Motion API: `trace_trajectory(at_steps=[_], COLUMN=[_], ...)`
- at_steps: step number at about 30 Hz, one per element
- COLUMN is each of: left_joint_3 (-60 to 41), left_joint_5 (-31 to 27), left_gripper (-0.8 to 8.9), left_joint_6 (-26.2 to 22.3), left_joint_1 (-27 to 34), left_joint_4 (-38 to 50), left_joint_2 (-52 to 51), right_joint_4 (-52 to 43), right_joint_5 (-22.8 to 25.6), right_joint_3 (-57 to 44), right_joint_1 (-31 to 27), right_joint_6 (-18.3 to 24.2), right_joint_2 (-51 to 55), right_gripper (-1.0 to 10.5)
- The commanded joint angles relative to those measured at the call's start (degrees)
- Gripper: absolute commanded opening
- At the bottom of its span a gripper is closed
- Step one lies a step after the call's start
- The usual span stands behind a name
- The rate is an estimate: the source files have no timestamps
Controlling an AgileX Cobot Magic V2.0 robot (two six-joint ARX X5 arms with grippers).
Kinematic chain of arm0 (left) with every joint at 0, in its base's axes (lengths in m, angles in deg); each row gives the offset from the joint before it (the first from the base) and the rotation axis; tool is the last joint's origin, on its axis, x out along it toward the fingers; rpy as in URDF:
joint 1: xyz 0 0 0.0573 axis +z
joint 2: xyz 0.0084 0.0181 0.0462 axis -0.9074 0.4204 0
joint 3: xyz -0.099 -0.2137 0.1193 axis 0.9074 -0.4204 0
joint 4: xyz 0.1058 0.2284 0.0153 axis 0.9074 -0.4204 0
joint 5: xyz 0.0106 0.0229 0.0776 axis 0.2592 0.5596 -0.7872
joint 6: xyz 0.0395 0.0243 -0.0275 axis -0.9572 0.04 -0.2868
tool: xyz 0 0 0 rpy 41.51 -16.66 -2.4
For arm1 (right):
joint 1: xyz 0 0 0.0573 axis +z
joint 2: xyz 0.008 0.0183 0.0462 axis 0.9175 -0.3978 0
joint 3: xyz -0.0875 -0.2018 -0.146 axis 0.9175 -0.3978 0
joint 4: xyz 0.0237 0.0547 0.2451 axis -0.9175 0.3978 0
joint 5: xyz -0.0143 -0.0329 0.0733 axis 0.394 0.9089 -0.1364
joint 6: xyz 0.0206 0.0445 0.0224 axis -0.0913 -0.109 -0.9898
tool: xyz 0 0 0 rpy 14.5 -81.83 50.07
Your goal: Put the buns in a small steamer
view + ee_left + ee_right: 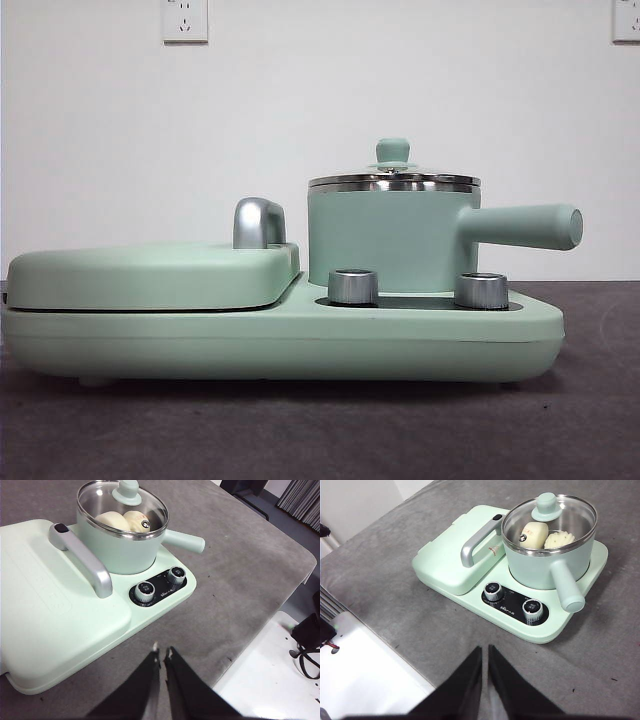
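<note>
The small steamer [390,238], a mint-green pot with steel rim and straight side handle, stands on the mint-green cooker base with its green-knobbed glass lid [393,152] on. Through the lid I see both buns inside: the smooth bun [535,534] and the ridged bun [559,540]. They also show in the left wrist view, smooth bun [112,520] and ridged bun [136,520]. My left gripper [162,652] is shut and empty, hanging above the cloth in front of the cooker. My right gripper [485,650] is shut and empty, also back from the cooker. Neither shows in the front view.
The flat lidded grill section [150,275] with a steel handle [258,222] fills the cooker's other half. Two steel knobs [353,286] [481,290] sit in front of the pot. Grey cloth [395,595] covers the table; its edge and a white surface [270,680] lie close by.
</note>
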Motion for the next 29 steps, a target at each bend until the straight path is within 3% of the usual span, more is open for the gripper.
trace_trajectory(at_steps=[1,6,9,14,16,18,23,26,29], left_joint_3=[0.55,-0.02,-1.14,-11.37,-17.84,-23.87,-37.31,-41.55,-44.04], left_joint_5=[-0.15,-0.15,0.42,0.33,0.33,0.33,-0.11,-0.50,-4.66], left_gripper=[0.24,0.24,0.24,0.24,0.24,0.24,0.24,0.24,0.24], left_joint_6=[0.04,0.02,0.02,-2.43,-8.81,-11.15,-10.78,-10.27,-10.23], left_joint_1=[-0.37,0.07,3.50,13.90,19.21,24.13,35.26,39.26,41.53], left_joint_4=[0.79,1.46,2.29,15.61,21.99,26.29,33.62,34.14,34.67], left_joint_2=[0.22,-0.31,-2.56,-10.03,-14.23,-17.68,-23.54,-25.14,-26.05], right_joint_4=[-0.76,-0.76,-0.76,-0.79,-0.79,-0.76,-0.81,-0.81,-0.81], right_joint_5=[-0.09,-0.09,-0.09,-0.09,-0.15,-0.13,-0.13,-0.11,-0.11], right_joint_3=[0.55,0.55,0.55,0.55,0.55,0.55,0.55,0.55,0.55], right_joint_1=[0.28,0.28,0.28,0.28,0.28,0.28,0.31,0.31,0.31], right_joint_6=[0.52,0.52,0.52,0.52,0.52,0.52,0.52,0.52,0.52], right_joint_2=[-0.07,-0.07,-0.07,-0.04,-0.04,-0.04,-0.04,-0.04,-0.04], right_gripper=[0.2,0.2,0.2,0.2,0.2,0.2,0.2,0.2,0.2])
